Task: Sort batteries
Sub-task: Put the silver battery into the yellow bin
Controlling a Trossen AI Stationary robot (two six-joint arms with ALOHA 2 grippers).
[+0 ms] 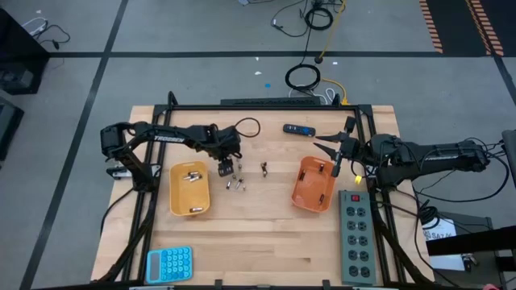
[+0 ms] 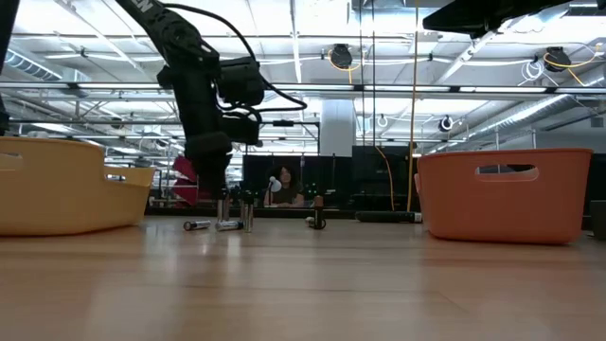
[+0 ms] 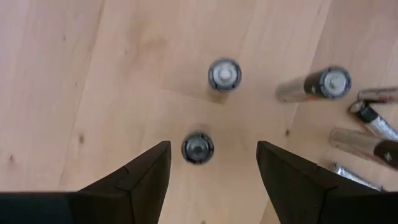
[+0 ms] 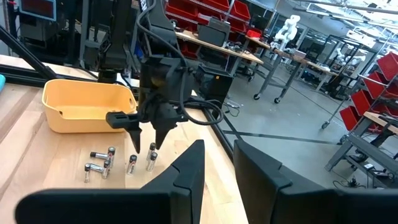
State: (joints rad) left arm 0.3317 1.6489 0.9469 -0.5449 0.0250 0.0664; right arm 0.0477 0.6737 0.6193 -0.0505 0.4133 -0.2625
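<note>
Wooden counter (image 1: 258, 242) carries a yellow tray (image 1: 189, 190) on the left and an orange tray (image 1: 314, 184) on the right, with the loose batteries (image 1: 235, 183) between them, nearer the yellow one. To the right of the orange tray lies a grey power strip (image 1: 354, 235), a blue calculator (image 1: 169, 263) sits at the near left edge, and a black-and-blue device (image 1: 299, 129) lies at the far side.

Reaching in from the left, the left arm stretches across the far end of the yellow tray and bends its wrist straight down, so the left pincer (image 1: 225, 168) hangs point-down just right of that tray. Its fingers (image 3: 140, 177) are spread apart, grasping nothing. One battery (image 3: 198, 148) stands upright on the counter between the two fingertips, touching neither, its long axis vertical and its end cap facing up at the wrist. A second upright cell (image 3: 224, 74) stands just past it, a third (image 3: 314, 85) stands upright beside that, and several more (image 3: 370, 130) lie flat on their sides further right. A couple of cells sit apart, toward the orange tray. Three batteries (image 1: 193, 176) already lie inside the yellow tray.

Coming from the right, the right arm is held level above the orange tray's far end; the right pincer (image 1: 326, 148) is released, with a narrow gap between its fingers (image 4: 186, 171).
</note>
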